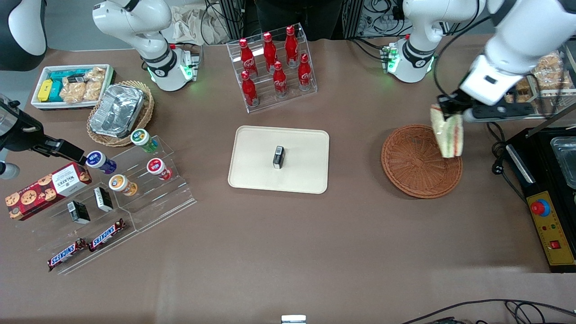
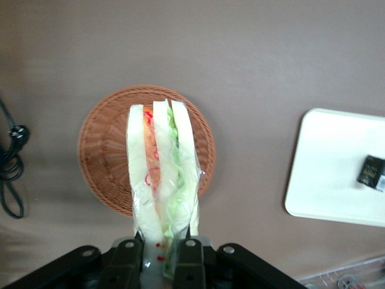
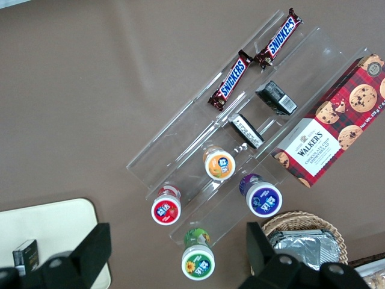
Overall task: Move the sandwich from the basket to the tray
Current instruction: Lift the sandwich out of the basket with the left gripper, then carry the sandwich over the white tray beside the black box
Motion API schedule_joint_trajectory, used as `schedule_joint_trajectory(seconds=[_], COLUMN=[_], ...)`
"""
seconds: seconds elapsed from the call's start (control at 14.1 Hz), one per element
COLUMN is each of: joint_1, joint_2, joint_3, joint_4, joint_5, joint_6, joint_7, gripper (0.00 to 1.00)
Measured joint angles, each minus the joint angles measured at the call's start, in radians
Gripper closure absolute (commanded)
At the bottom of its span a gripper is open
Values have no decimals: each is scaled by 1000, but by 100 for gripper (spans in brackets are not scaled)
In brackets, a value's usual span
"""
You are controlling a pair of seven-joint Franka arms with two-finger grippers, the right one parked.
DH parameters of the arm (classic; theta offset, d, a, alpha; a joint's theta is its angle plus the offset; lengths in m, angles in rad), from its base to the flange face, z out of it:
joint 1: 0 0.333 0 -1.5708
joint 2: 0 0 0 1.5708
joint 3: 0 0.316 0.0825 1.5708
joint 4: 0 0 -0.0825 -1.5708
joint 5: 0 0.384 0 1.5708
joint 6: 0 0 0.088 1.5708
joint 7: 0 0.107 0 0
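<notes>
My gripper (image 1: 447,116) is shut on the sandwich (image 1: 447,134), a plastic-wrapped wedge of white bread with green, orange and red filling. The sandwich (image 2: 161,174) hangs lifted above the round reddish-brown wicker basket (image 1: 416,164), over the part of its rim toward the working arm's end. The black fingers (image 2: 191,262) clamp the wedge's narrow end. Below it the basket (image 2: 108,150) holds nothing else. The cream tray (image 1: 252,162) lies at the table's middle, well apart from the basket, with a small black box (image 1: 279,157) on it. The tray's corner (image 2: 325,174) and the box (image 2: 371,171) also show in the left wrist view.
A rack of red cola bottles (image 1: 272,67) stands farther from the front camera than the tray. An acrylic stand with cups, boxes and Snickers bars (image 1: 117,198), a tan basket with a foil container (image 1: 119,112) and a white snack bin (image 1: 72,85) lie toward the parked arm's end. A black machine (image 1: 546,193) sits beside the basket.
</notes>
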Motion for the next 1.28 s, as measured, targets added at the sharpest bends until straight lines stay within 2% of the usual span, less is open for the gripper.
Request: schedule_joint_trajectory(seconds=[0.57, 0.92, 1.28], joint_1=[-13, -119, -164], joint_2=[44, 109, 168], joint_3=[-161, -170, -172], joint_4=[1, 1, -1], joint_5=[-19, -19, -11], joint_6=[51, 109, 159], joint_7=[-40, -103, -113], gripper=[100, 100, 100])
